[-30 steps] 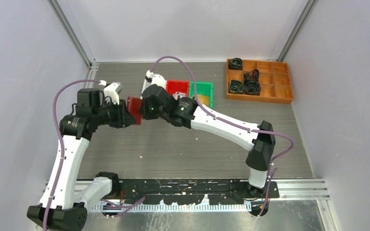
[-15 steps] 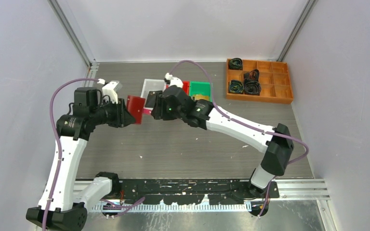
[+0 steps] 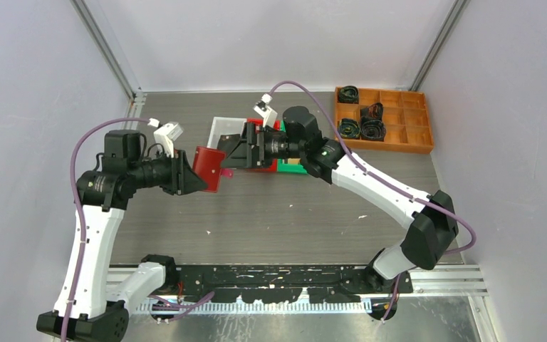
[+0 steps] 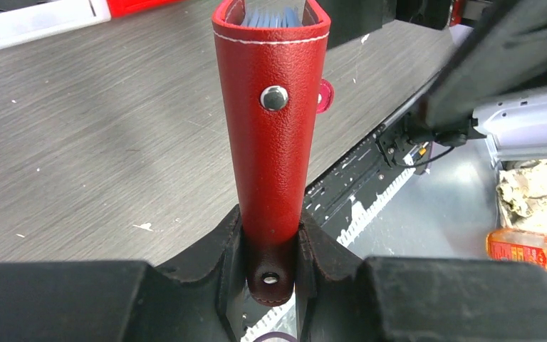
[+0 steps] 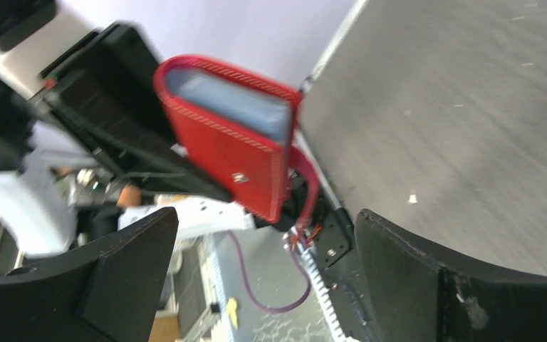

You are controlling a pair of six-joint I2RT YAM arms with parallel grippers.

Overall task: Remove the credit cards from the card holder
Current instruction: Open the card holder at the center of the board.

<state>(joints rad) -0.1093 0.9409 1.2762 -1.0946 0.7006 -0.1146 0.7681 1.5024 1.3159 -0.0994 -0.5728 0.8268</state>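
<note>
My left gripper [image 3: 189,174] is shut on the bottom of the red card holder [image 3: 208,166], holding it above the table with its open mouth toward the right arm. In the left wrist view the card holder [image 4: 274,142] stands up between the fingers [image 4: 221,249] of the left gripper [image 4: 271,239], with pale blue credit cards [image 4: 274,16] showing in its mouth. My right gripper [image 3: 238,153] is open, a short way right of the holder, with nothing between its fingers. Its wrist view shows the card holder [image 5: 228,153] with pale blue credit cards [image 5: 231,100] inside, beyond the right gripper [image 5: 263,242].
A white bin [image 3: 222,128] sits just behind the right gripper, with a red bin [image 3: 263,128] and a green bin [image 3: 298,167] mostly under the right arm. An orange compartment tray [image 3: 399,139] with dark coiled items stands at the back right.
The right gripper pulled a dark card out of the holder, moved right toward the bins and opened; the dark card lies in the white bin. The left arm shifted the holder slightly right.
</note>
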